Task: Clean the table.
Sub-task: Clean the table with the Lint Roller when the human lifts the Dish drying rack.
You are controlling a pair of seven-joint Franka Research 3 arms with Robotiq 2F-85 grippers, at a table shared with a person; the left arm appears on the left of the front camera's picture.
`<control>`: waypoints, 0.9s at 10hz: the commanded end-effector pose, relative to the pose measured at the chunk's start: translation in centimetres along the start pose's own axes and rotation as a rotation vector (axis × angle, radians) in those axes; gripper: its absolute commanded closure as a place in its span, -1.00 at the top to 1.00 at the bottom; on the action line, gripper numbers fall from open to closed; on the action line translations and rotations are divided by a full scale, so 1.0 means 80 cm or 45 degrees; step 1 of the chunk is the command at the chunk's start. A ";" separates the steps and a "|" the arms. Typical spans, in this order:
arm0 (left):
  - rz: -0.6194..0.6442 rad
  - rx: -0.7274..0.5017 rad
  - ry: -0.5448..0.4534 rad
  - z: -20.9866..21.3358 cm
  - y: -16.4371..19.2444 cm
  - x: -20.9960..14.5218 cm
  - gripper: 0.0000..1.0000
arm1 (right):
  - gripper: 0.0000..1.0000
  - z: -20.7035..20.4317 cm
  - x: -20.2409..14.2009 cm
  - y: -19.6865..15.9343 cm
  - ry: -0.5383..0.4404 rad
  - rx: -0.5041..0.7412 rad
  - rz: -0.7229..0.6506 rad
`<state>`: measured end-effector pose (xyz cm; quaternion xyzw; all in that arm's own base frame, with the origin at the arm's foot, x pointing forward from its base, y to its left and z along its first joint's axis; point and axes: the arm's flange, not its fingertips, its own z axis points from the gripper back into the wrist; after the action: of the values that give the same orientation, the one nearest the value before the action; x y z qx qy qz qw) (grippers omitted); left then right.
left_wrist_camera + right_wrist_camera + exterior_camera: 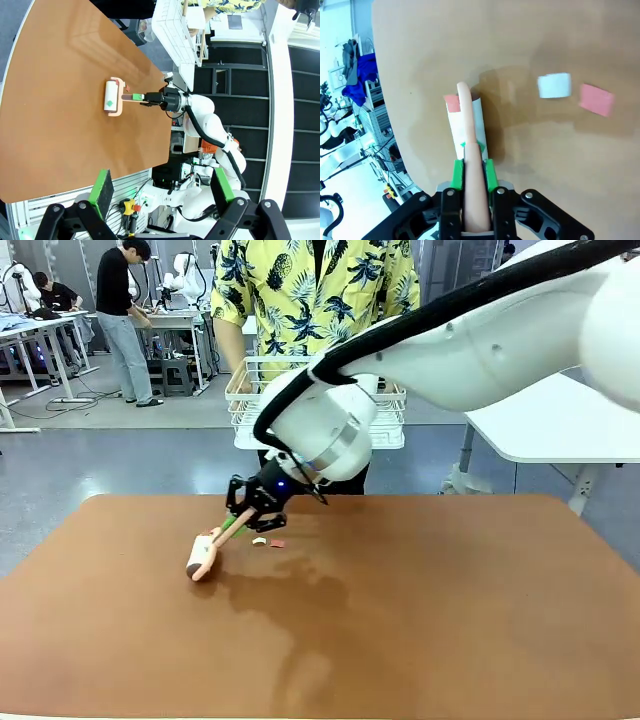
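Note:
The reddish-brown table (450, 620) carries a lint roller (203, 555) with a peach handle and a white roll. My right gripper (250, 508) is shut on that handle, with the roll resting on the top at the far left of the middle. Just right of the roll lie a small white scrap (259, 541) and a pink scrap (277, 543). In the right wrist view the green pads (456, 174) clamp the handle of the roller (467, 125), a pink bit (452, 103) sticks to the roll, and the white scrap (554, 85) and pink scrap (596, 99) lie apart. My left gripper (161, 190) hangs open, high above the table (50, 75).
A person in a yellow patterned shirt (310, 290) stands at the far side behind a white wire rack (390, 410). A white-topped table (560, 420) stands at the back right. The brown top is bare towards the front and right.

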<state>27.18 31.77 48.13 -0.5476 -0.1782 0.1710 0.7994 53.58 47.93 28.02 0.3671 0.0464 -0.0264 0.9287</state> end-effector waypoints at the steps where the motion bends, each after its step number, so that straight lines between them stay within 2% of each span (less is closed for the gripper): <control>1: -0.020 -0.012 -0.008 0.002 0.001 -0.004 1.00 | -0.58 -0.045 0.008 0.001 -0.018 -0.130 0.010; 3: -0.020 -0.012 -0.008 0.002 0.001 -0.004 1.00 | -0.58 -0.022 0.007 0.017 -0.102 -0.126 0.051; 6: -0.020 -0.012 -0.008 0.002 0.001 -0.004 1.00 | -0.58 0.040 0.000 0.015 -0.155 -0.058 0.034; 8: -0.020 -0.012 -0.008 0.002 0.001 -0.004 1.00 | -0.58 0.119 -0.012 -0.002 -0.207 -0.108 0.081; 9: -0.020 -0.012 -0.008 0.002 0.001 -0.004 1.00 | -0.58 0.171 -0.017 -0.022 -0.168 -0.128 0.086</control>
<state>27.15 31.79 48.13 -0.5476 -0.1784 0.1713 0.7993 55.81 41.43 34.86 0.3299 -0.0337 -0.0300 0.9430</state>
